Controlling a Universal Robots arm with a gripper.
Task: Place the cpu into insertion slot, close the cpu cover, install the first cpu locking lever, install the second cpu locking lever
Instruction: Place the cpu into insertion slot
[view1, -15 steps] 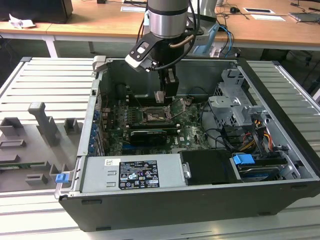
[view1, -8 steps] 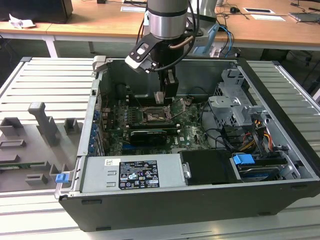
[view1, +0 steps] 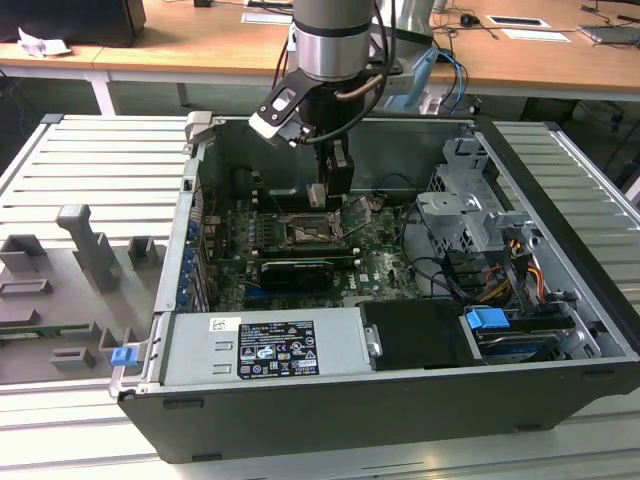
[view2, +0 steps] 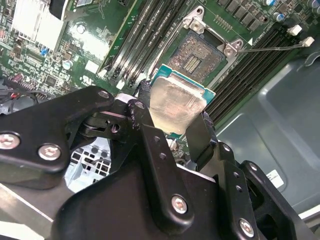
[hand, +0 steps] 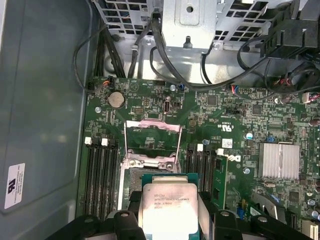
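A big black computer case (view1: 420, 400) lies open on a grey table (view1: 90, 170). Inside it is a green board (hand: 220, 115) with many small parts. Long black memory slots (hand: 100, 175) run along both sides of the insertion slot (view2: 200, 55). A grey power box (view1: 265, 345) sits at the near side of the case. A metal drive cage (view1: 470, 200) stands at the exterior view's right, with black cables (hand: 165, 60) hanging close to the board. In the first wrist view there is a round silver battery (hand: 116, 99) and a silver block with ribs (hand: 279, 160). A thin metal rod (view2: 272, 48) sticks out sideways from a corner of the slot.

The cpu cover (hand: 152, 124) stands tipped up and open at one edge of the slot, so the slot is bare.

The claw (view2: 172, 107) hangs down inside the case, over the board. Its two black fingers (view2: 200, 132) are closed only as far as the chip is wide. They squeeze the cpu (view2: 177, 102) by two of its edges, shiny top facing the wrist cameras. The cpu is up in the air, close to the slot, not in it.
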